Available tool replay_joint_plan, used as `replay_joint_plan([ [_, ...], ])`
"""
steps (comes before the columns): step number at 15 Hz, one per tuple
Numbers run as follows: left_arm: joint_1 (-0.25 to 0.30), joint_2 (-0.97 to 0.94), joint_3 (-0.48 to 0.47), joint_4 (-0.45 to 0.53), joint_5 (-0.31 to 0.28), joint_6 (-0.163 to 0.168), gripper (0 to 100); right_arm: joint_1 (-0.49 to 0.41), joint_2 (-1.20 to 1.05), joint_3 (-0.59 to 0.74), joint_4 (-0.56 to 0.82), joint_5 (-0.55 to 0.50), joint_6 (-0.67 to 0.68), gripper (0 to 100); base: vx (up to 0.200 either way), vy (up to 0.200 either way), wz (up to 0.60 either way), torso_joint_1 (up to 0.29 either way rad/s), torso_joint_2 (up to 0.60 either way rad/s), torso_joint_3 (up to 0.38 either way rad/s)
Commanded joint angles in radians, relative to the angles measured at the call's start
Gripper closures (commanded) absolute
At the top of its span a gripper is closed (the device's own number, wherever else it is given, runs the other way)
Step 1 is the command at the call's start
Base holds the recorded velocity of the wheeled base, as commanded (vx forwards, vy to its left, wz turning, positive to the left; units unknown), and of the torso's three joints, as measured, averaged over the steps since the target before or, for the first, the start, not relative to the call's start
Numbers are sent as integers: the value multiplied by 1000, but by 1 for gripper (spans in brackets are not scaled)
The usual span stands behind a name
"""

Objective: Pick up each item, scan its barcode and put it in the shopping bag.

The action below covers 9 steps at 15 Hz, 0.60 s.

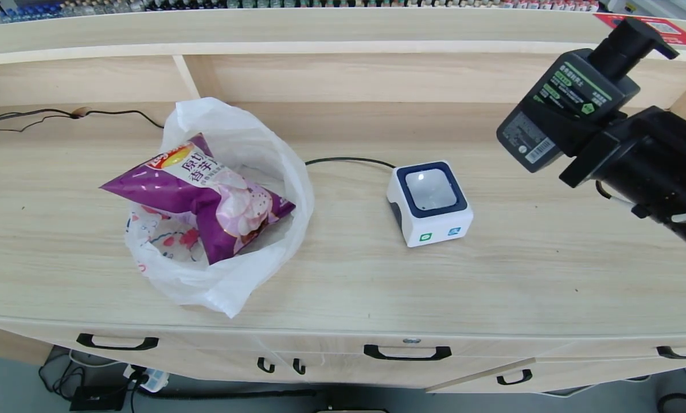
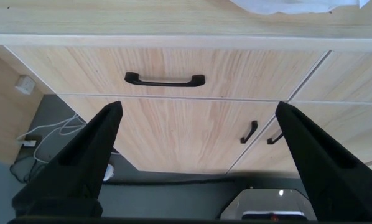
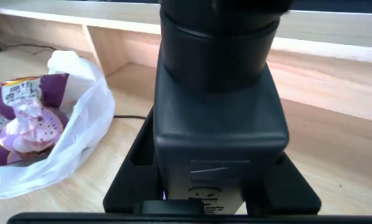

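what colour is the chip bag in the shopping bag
Mostly purple with a pale pink patch; the chip bag shows best in the head view.

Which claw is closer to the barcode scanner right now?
Right. The right claw, shut on the dark bottle, is above the counter, right of the scanner; the left claw is open below the counter edge, facing the drawers.
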<state>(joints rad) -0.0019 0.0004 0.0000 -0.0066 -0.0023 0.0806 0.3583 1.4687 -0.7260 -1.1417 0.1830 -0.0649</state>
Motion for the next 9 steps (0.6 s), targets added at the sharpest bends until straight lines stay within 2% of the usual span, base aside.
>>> replay_joint_plan([
  [1, 0, 0, 0, 0, 1, -2, 0, -59, -73, 65, 0, -25, 27, 100, 0, 0, 0, 0, 0, 0],
  [4, 0, 0, 0, 2, 1, -5, 0, -73, -136, 174, 0, -25, 40, 100, 0, 0, 0, 0, 0, 0],
  [8, 0, 0, 0, 2, 1, -4, 0, -122, -142, 194, 0, -17, 60, 100, 0, 0, 0, 0, 0, 0],
  [9, 0, 0, 0, 2, 1, -2, 0, -137, -140, 197, 2, -19, 77, 100, -200, 0, 0, -2, -7, 2],
])
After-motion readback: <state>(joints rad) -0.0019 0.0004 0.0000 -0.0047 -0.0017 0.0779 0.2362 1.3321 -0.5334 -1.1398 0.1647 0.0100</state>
